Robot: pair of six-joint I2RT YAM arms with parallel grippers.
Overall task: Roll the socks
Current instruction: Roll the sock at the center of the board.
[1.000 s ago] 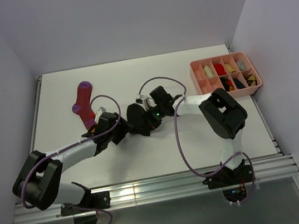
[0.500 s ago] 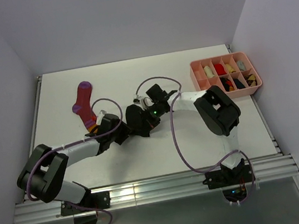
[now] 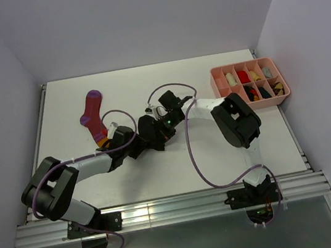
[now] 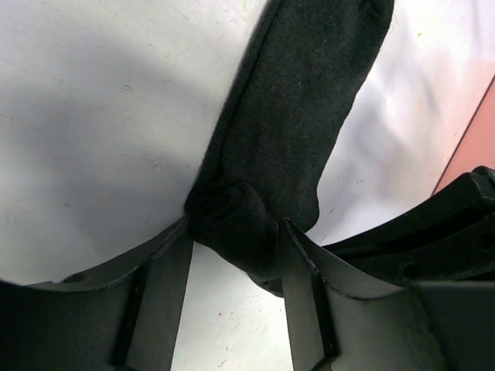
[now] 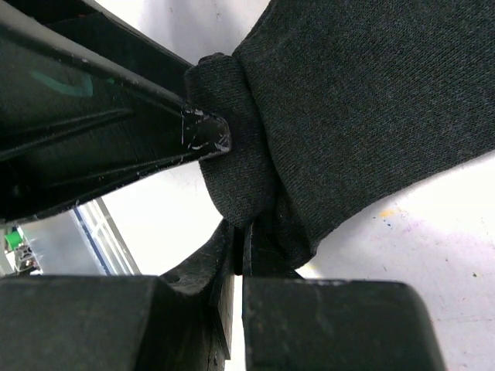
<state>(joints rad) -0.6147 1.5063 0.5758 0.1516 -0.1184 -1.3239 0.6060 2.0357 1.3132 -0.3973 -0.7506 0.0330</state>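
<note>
The black sock [image 3: 149, 126] lies mid-table, one end rolled into a tight bundle [image 4: 232, 224]. My left gripper [image 3: 141, 141] comes in from the left, and its two fingers press on both sides of that bundle [image 4: 236, 236]. My right gripper [image 3: 161, 122] comes in from the right. Its jaws are shut, pinching the black fabric just under the roll [image 5: 246, 243]. The unrolled part of the sock [image 5: 371, 100] spreads flat beyond. The magenta sock [image 3: 94, 115] with purple stripes lies flat at the back left. A rolled cream sock is in view.
A pink compartment tray [image 3: 217, 85] holding several small rolled items stands at the back right, near the right wall. The right arm's purple cable [image 3: 193, 151] loops over the table. Both arms crowd the table's middle.
The right gripper and its forearm have shifted left and slightly away, staying on the black sock. The left arm has edged a little toward the sock. The magenta sock has not moved.
</note>
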